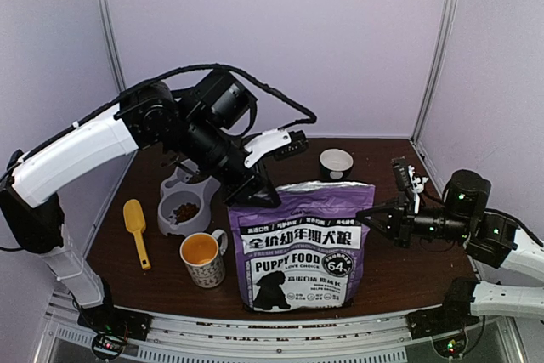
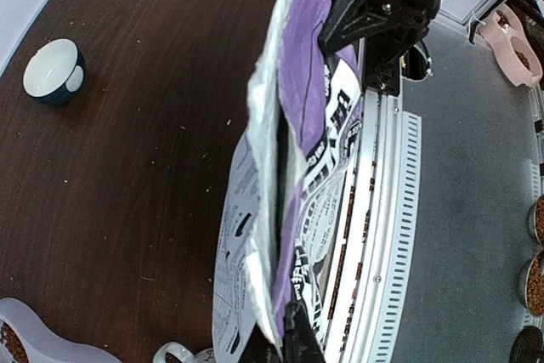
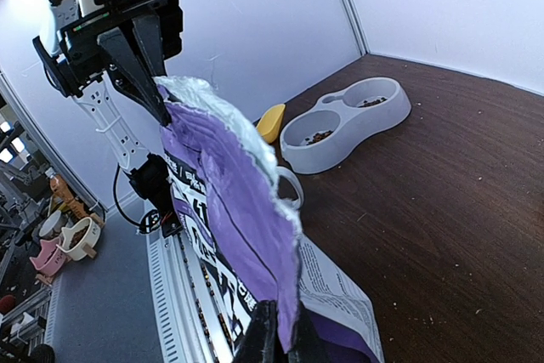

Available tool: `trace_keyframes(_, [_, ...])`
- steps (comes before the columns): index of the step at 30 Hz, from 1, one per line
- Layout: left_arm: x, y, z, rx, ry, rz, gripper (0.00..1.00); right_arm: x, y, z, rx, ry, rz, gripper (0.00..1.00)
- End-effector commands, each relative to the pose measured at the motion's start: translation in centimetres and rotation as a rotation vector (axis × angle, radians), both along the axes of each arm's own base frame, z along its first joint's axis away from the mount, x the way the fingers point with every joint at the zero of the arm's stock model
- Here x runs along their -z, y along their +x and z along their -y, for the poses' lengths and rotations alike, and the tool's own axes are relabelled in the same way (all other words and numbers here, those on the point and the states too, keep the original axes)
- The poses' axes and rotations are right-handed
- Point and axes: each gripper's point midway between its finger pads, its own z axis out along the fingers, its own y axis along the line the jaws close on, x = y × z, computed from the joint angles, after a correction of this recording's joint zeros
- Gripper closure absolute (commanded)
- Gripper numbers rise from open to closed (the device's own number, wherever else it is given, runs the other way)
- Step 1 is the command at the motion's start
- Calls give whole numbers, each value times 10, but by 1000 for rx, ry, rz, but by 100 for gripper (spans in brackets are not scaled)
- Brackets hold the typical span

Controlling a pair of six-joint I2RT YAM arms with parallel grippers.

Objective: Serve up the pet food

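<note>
Purple pet food bag [image 1: 302, 244] stands upright on the table [image 1: 408, 269], your left claw [image 1: 259, 195] and right claw [image 1: 365, 212] clenched on its top corners; opening appears in hand. Next, pinch the top edge again.

Read on the purple bag [image 1: 302, 244] in big dark letters: "PUPPY FOOD", with small "LOVE CHOICE" just under. Saw "64" in a round badge [image 1: 333, 266] beside that. Found Chinese signs along the white band [image 1: 297, 237]. Could not read the tiny print.
</note>
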Motion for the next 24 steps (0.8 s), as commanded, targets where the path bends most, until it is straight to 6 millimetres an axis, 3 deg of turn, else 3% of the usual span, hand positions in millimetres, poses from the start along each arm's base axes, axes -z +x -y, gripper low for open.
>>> trace_keyframes(1, [-9, -4, 13, 50, -44, -6, 100, -49, -4, 1, -15, 105, 127, 100])
trace_keyframes(3, [-10, -4, 15, 51, -48, -7, 100, -49, -5, 1, -19, 106, 129, 100])
trace_keyframes(4, [-11, -3, 16, 44, -48, -5, 94, -49, -5, 1, -21, 106, 129, 100])
trace_keyframes(5, [-10, -1, 17, 39, -45, -2, 82, -49, -5, 1, -23, 107, 129, 100])
trace_keyframes(8, [-7, 0, 20, 40, -38, -5, 73, -50, -6, 0, -29, 109, 129, 100])
trace_keyframes(11, [-3, 1, 24, 45, -31, -9, 81, -50, -7, -1, -34, 108, 132, 100])
trace_keyframes(14, [-3, 2, 26, 47, -32, -5, 100, -51, -7, 0, -35, 109, 137, 100])
trace_keyframes(20, [-9, 1, 29, 61, -51, -1, 100, -49, -7, -2, -43, 108, 132, 100])
trace_keyframes(22, [-9, 2, 31, 61, -52, -4, 88, -49, -8, -2, -47, 110, 131, 100])
trace_keyframes(24, [-9, 3, 34, 64, -55, -6, 85, -49, -7, -2, -48, 110, 131, 100])
